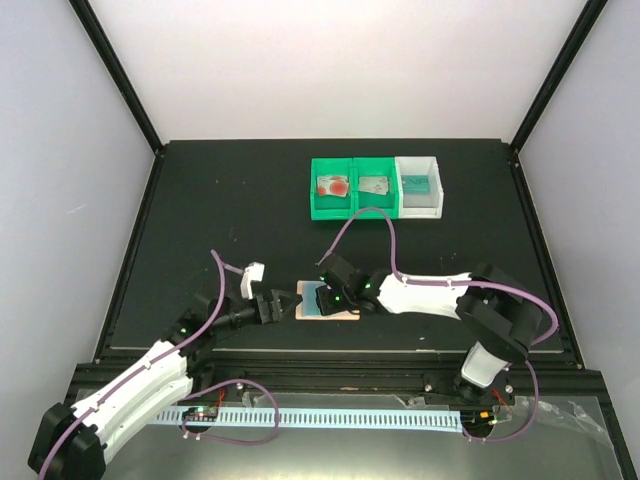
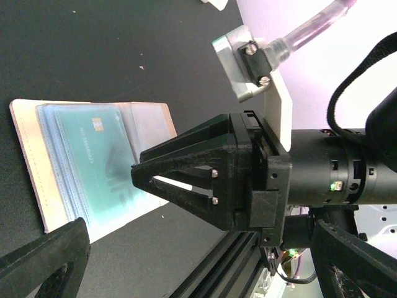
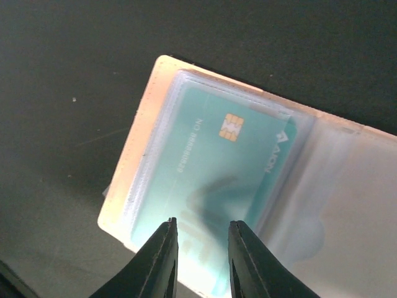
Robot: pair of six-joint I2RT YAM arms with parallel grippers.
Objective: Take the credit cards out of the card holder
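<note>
Right hand: The right hand (image 3: 200, 251) points down at the near short edge of the teal card (image 3: 211, 180). Its two fingers are drawn close with a narrow gap between them. I cannot tell whether they pinch the card or only hover at its edge.
Teal card: It lies flat inside a clear pocket of the card holder (image 3: 131, 161), chip side up.
Card holder: A peach bifold, spread open on the black tabletop (image 1: 220, 220) near the front edge, between the two arms.
Left hand: The left hand (image 1: 272, 303) sits just beside the holder's left edge, fingers spread wide and gripping nothing. Whether it touches the holder is unclear.
Bins: Well behind the holder stand a row of two green bins (image 1: 313, 190) and a white bin (image 1: 418, 208). They hold a red-blotched card (image 1: 332, 186), a silver-grey card (image 1: 373, 185) and a second teal card (image 1: 420, 183).
Task state: As I judge it, one card is left to pull out.
Risk: With the left hand spread wide, nothing seems to pin the holder. A pull could drag the whole holder, or catch the pocket plastic along with the card. The thin card could also slip from the narrow fingertips.
Writing: The card shows a gold chip, a row of digits too blurred to read, and a white logo that seems to begin "NOV". No other labels are legible.
</note>
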